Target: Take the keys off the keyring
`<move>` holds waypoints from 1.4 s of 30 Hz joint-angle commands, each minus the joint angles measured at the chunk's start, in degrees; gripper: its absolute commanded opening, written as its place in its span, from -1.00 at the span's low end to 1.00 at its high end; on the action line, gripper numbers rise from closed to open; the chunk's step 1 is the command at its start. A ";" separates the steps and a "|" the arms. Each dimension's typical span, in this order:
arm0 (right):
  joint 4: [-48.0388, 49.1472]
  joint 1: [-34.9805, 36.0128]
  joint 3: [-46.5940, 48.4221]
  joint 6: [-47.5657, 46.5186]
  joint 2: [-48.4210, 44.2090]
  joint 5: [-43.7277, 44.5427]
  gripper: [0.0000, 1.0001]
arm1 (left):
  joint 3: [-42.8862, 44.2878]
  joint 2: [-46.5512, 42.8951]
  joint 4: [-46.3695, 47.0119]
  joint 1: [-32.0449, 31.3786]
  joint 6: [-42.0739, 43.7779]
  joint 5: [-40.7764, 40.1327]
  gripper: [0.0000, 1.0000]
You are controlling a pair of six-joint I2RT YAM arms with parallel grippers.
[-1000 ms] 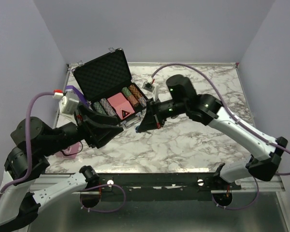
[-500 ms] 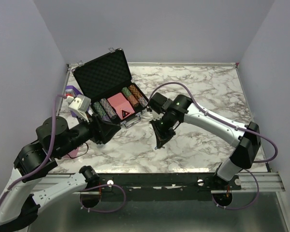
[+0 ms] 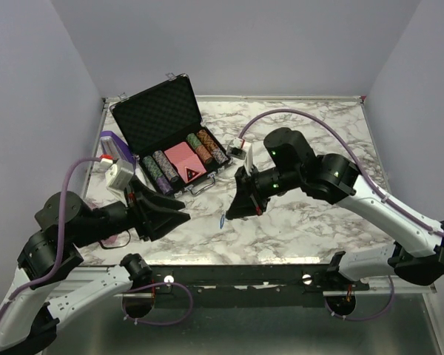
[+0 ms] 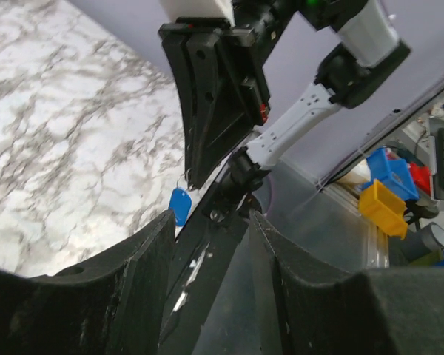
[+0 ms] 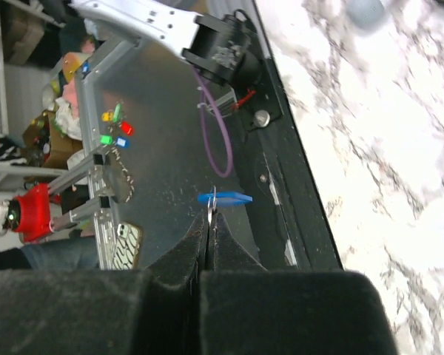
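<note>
My right gripper (image 3: pixel 231 212) is shut on the thin metal keyring (image 5: pixel 213 201) and holds it above the table's front middle. The blue tag (image 3: pixel 221 220) hangs from the ring just past the fingertips; it also shows in the right wrist view (image 5: pixel 226 197) and the left wrist view (image 4: pixel 180 205). I cannot make out separate keys; only a thin edge-on metal sliver shows between the shut tips. My left gripper (image 3: pixel 180 210) is open and empty, pointing right at the right gripper (image 4: pixel 193 180), a short way apart. Its fingers (image 4: pixel 140 259) frame the tag.
An open black case (image 3: pixel 160 113) with poker chips (image 3: pixel 160 171) and a pink card box (image 3: pixel 185 163) stands at the back left. A purple object (image 3: pixel 112 140) lies left of it.
My right gripper has stayed at about the same height and tilted left, carrying the ring and blue tag. My left arm has drawn back and lower, its open gripper facing the tag.
</note>
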 commanded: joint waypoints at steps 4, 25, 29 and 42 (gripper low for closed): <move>5.51 3.65 0.89 -2.64 0.41 -6.70 -0.99 | -4.93 -3.30 11.45 0.02 -1.43 8.16 0.03; 12.36 9.37 5.56 0.88 -0.73 -7.06 -0.99 | -11.61 -4.09 18.66 0.02 -4.77 16.25 -0.18; 12.71 9.54 5.47 0.97 -0.91 -6.53 -0.99 | -12.93 -4.09 20.34 0.02 -5.74 16.87 -0.24; 13.24 9.89 4.94 0.70 -1.43 -5.30 -0.99 | -14.16 -2.42 22.88 0.02 -7.06 18.63 -0.35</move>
